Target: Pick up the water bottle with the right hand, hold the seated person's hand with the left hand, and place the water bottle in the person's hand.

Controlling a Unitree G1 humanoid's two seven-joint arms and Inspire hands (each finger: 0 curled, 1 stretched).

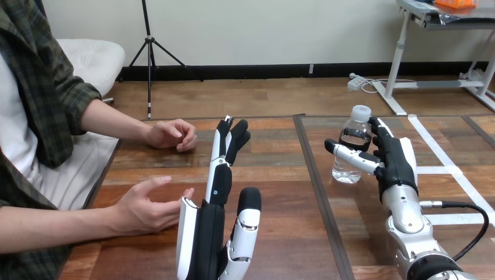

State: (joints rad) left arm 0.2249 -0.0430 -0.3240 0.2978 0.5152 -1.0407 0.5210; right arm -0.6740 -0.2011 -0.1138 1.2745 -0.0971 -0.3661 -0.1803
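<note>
A clear water bottle (351, 150) with a white cap stands upright on the table at the right. My right hand (396, 162) is beside it on its right, with the thumb (352, 155) across its front and the fingers behind it, but the hand is open, not shut on the bottle. My left hand (217, 198) rises at the middle with straight fingers, open and holding nothing. The person's near hand (146, 207) lies just left of it, palm toward it, its fingertips at the hand's white edge. I cannot tell whether they touch.
The person's far hand (173, 134) rests loosely curled on the table (280, 175) further back at the left. A dark seam (318, 192) runs front to back between my two hands. White tape lines (438, 157) mark the table at the right.
</note>
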